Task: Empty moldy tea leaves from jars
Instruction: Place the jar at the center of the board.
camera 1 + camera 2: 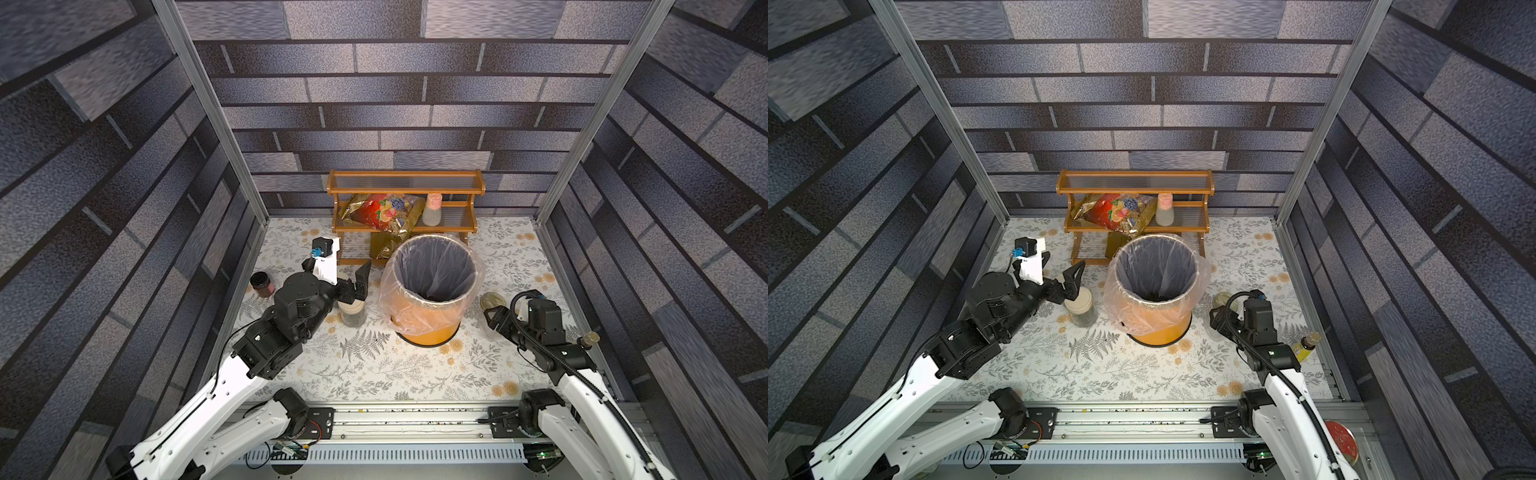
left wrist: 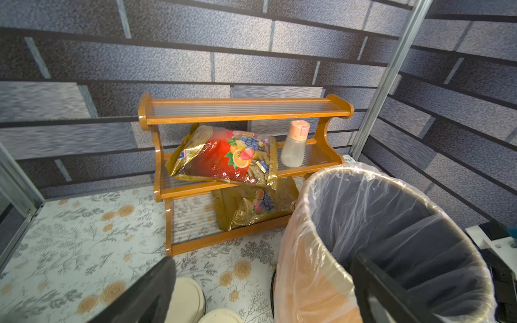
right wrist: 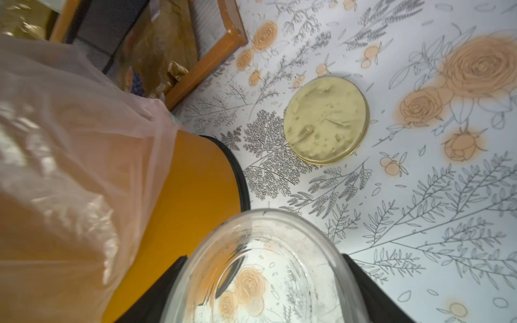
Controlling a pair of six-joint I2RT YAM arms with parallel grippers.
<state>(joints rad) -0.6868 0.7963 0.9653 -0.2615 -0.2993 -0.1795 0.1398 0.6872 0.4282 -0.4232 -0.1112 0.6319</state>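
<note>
An orange bin (image 1: 428, 332) with a clear liner stands mid-table, and dark tea leaves (image 1: 432, 296) lie at its bottom. My right gripper (image 3: 263, 293) is shut on an empty, lidless clear glass jar (image 3: 268, 268), low beside the bin's right side (image 1: 1214, 332). That jar's cream lid (image 3: 326, 120) lies flat on the table just beyond. My left gripper (image 1: 360, 282) hangs open left of the bin, above two lidded jars (image 2: 187, 299) (image 2: 221, 316). The nearer jar (image 1: 352, 309) looks pale inside.
A wooden rack (image 1: 405, 183) at the back holds snack bags (image 1: 382, 212) and a pink-capped bottle (image 1: 432, 210). A dark jar with a reddish band (image 1: 262, 284) stands by the left wall. A small yellow bottle (image 1: 1306, 345) stands by the right wall.
</note>
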